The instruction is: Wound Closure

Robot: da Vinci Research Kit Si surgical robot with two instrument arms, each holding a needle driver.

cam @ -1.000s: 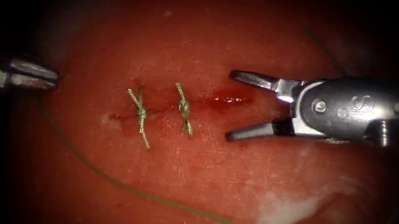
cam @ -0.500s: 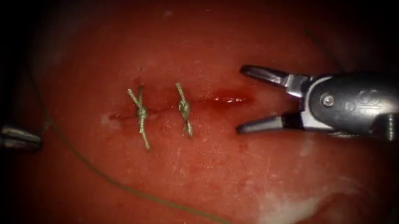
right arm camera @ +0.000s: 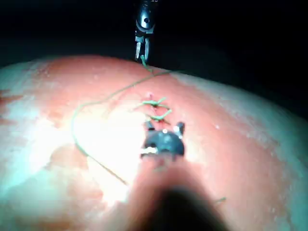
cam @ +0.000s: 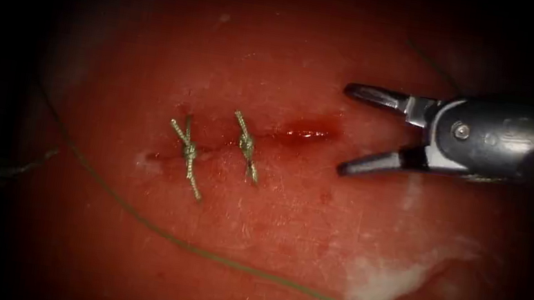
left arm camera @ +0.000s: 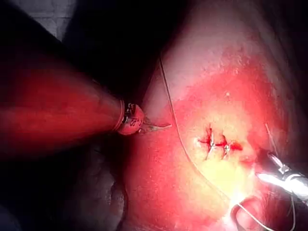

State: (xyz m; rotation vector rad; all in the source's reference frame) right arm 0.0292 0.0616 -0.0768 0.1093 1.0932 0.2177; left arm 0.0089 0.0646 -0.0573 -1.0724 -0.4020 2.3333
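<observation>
green thread [cam: 217, 259] trails in a long loose curve across the lower part of the tissue [cam: 287, 202], from the dark left edge round toward the pale patch at the lower right. two finished knots [cam: 189, 153] sit across the cut [cam: 240, 141], their short cut ends sticking out above and below; right of them the cut is unstitched, with a little red fluid [cam: 307, 133] pooled in it.

the right arm's tool [cam: 350, 131] hangs just right of that open end, jaws spread wide and holding nothing. the left arm's tool [right arm camera: 142, 52] is well off to the left of the cut; in the right wrist view its jaws look closed on the thread's end, though in the left wrist view [left arm camera: 156, 127] the tips are too fine to be sure. i can't make out the needle anywhere.

the thread looks light and limp, likely to slide if pinched loosely, so a firm grip near its end seems best. the tissue looks soft and wet.
</observation>
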